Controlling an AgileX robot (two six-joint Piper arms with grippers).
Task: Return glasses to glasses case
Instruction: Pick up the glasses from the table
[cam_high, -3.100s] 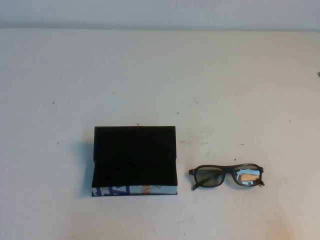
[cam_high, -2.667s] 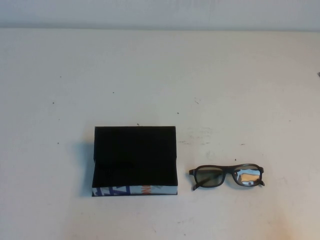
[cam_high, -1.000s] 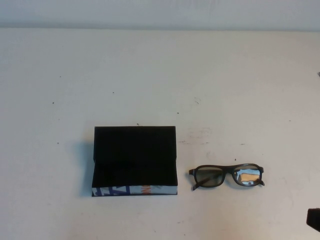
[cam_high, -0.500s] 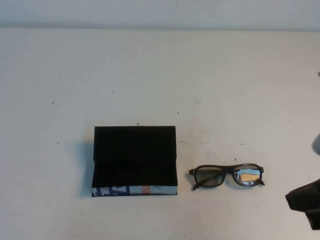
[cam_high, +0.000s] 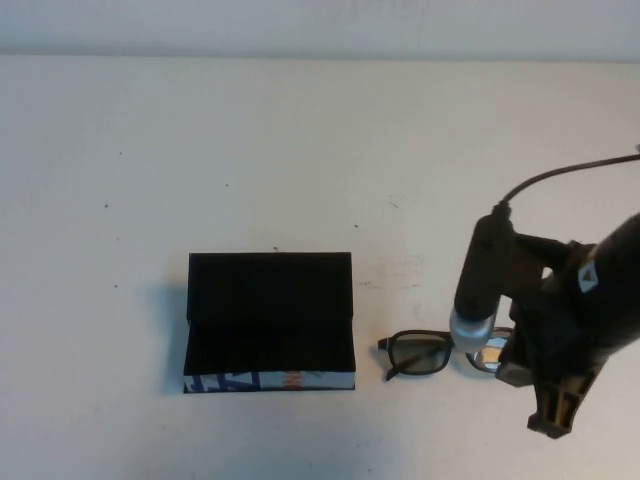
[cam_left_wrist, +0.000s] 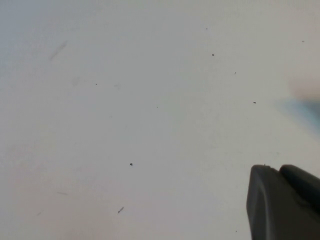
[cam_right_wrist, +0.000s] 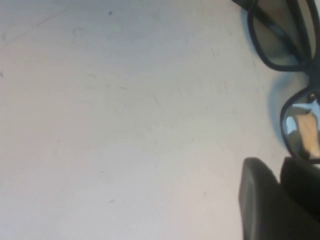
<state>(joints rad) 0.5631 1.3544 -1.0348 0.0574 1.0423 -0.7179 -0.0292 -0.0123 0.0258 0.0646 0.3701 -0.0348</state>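
So the right gripper (cam_high: 555, 415) hangs over the near right of the table (cam_high: 300, 140), just by the glasses (cam_high: 440, 352), and whether it's open or closed can't be told. The glasses lie flat, just right of the open glasses case (cam_high: 270, 320). Likely trouble: coming down on that shiny lens, or nudging the thin frame sideways so it skids off. The left gripper (cam_left_wrist: 285, 202) sits parked over bare tabletop, and it's shut on nothing.
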